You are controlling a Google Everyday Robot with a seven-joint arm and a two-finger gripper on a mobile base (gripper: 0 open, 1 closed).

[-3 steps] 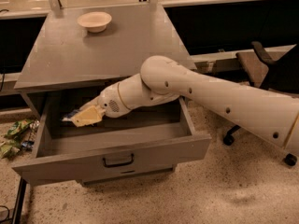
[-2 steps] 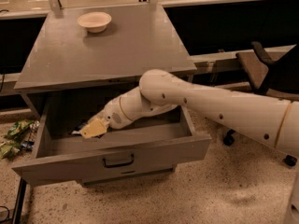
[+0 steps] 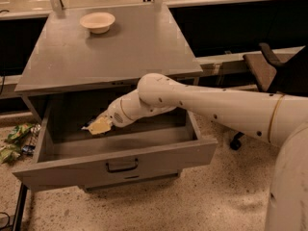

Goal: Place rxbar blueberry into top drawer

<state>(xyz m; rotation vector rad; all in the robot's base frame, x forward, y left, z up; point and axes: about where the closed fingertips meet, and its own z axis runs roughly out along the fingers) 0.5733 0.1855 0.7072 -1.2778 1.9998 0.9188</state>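
The tool (image 3: pixel 100 125) sits low inside the open top drawer (image 3: pixel 72 166), left of its middle, likely positioned to deposit the rxbar blueberry. The bar is not visible. Cannot tell whether the tool holds anything.

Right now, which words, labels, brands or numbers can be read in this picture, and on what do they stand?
No text can be read.
The green wrappers on the floor: print too blurred to read.
The end effector, inside the open top drawer: no text shows on it.
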